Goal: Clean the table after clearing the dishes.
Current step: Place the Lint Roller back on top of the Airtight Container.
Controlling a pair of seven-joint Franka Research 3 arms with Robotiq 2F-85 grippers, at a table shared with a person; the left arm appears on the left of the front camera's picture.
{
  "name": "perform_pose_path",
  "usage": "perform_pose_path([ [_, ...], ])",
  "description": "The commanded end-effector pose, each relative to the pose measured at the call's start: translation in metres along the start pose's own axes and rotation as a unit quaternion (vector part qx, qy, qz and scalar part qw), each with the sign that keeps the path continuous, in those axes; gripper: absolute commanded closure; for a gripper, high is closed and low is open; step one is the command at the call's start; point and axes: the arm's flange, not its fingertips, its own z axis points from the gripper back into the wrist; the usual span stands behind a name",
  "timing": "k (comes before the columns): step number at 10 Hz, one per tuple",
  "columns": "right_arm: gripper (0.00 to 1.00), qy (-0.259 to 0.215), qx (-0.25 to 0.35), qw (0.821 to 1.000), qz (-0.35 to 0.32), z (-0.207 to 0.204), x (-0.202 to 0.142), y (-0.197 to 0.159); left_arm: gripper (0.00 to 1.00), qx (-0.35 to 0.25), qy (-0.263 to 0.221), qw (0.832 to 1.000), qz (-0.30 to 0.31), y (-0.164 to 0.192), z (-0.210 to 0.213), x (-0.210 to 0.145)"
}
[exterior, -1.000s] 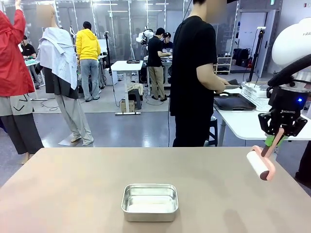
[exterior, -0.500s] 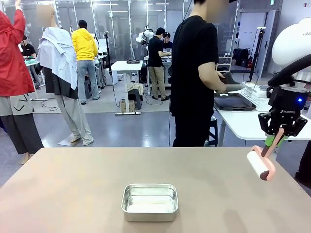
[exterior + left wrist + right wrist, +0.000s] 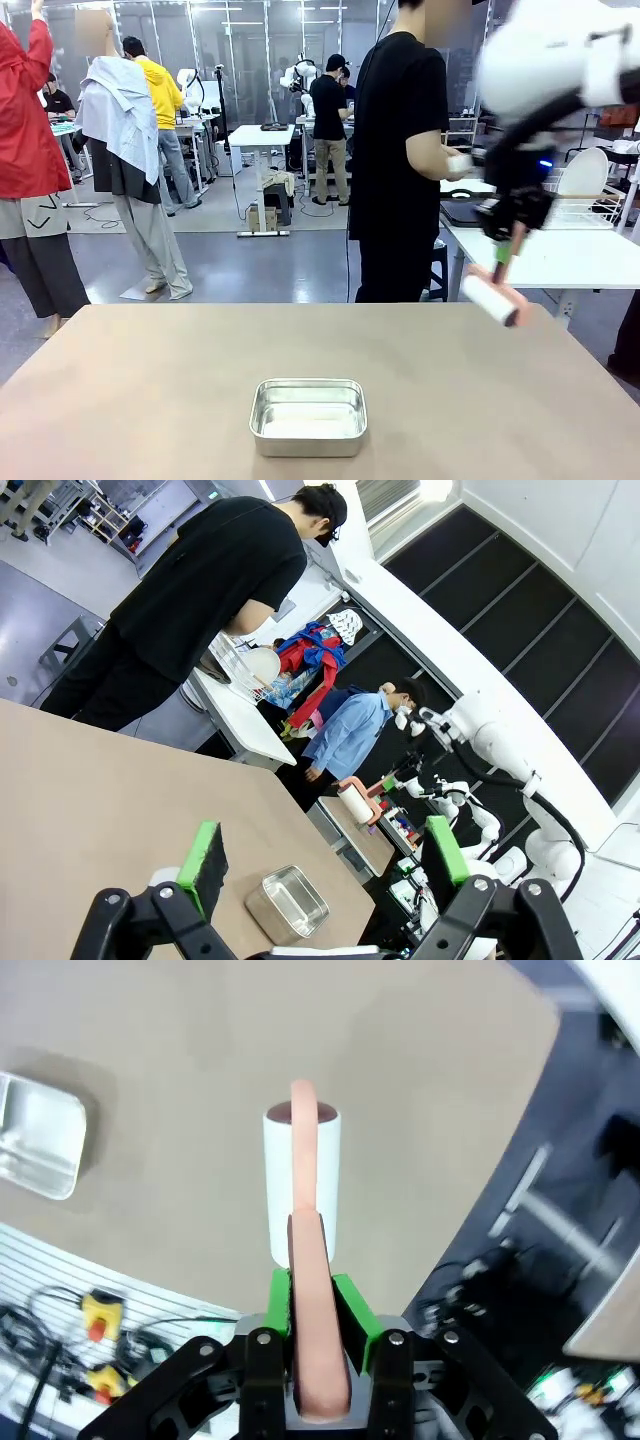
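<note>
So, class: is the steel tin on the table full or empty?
Empty. The tin shows only its bare shiny bottom in the front view, and the right wrist view shows nothing inside it either. It sits upright on the table.

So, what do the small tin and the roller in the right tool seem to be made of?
The small tin looks like bare steel: silvery, shiny, with soft reflections inside. The lint roller has a pink handle, smooth and matte, probably plastic; its white drum looks like paper sheets, though that is uncertain. The right tool is shut on the handle.
</note>
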Motion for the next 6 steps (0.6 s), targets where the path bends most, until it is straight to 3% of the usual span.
perform_pose_path([
  [1,0.77,0.016,-0.073,0.982,0.176,0.005,0.057,0.05,0.0,-0.005,0.0,1.0,-0.001,-0.004,0.003,-0.001],
  [3,0.77,0.005,-0.084,0.944,0.32,-0.011,0.076,0.136,0.0,-0.005,0.0,1.0,-0.001,-0.004,0.003,-0.001],
  [6,0.77,-0.034,-0.108,0.878,0.464,-0.021,0.068,0.215,0.0,-0.005,0.0,1.0,-0.001,-0.004,0.003,-0.001],
])
